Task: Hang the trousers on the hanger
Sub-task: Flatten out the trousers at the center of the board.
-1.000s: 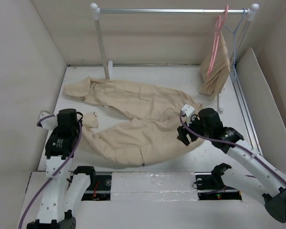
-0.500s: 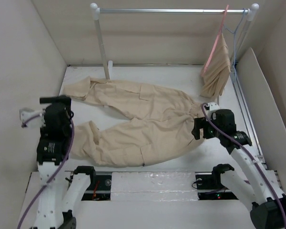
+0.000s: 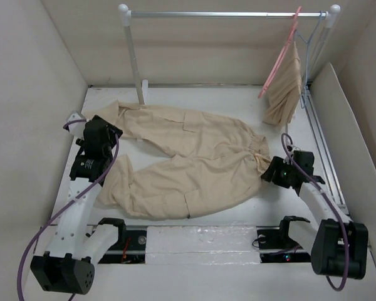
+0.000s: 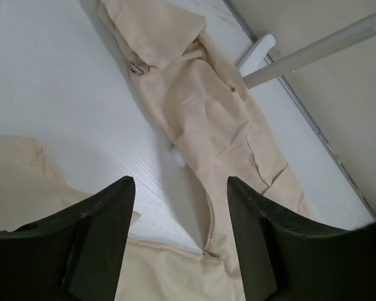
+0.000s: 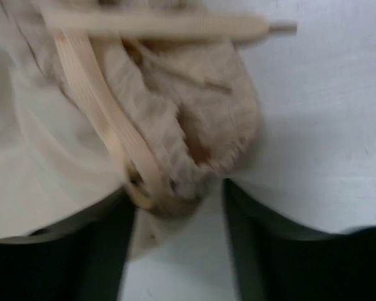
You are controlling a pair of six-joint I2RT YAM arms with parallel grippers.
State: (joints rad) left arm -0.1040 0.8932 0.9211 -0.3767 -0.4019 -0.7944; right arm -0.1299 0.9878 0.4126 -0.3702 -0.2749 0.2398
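There, on the white table [image 3: 207, 97], the trousers [image 3: 194, 157] lay spread flat. The two legs ran off to the left and the waist was bunched at the right. The left claw [image 4: 180, 185] hung above them with its fingers well apart and nothing between them. It looked down on bare table in the gap between the legs. The far leg ran just past its right finger [image 4: 257, 238], and the near leg's cloth showed beside its left one. The foot of the rail's post [image 4: 257, 50] stood beyond the far leg.

The right claw [image 5: 178, 191] sat at the waist end, low to the table. Its fingers also stood apart — the gathered waistband and a loop of flat drawstring [image 5: 91, 88] lay right at their tips. That view was too blurred to show whether the fingers touched the cloth.

The pink hanger [image 3: 277, 63] hung tilted from the rail [image 3: 225, 14] at the back right, well apart from the trousers. Beside it hung a small beige cloth [image 3: 285, 88] and a thin wire hanger [image 3: 307, 44].
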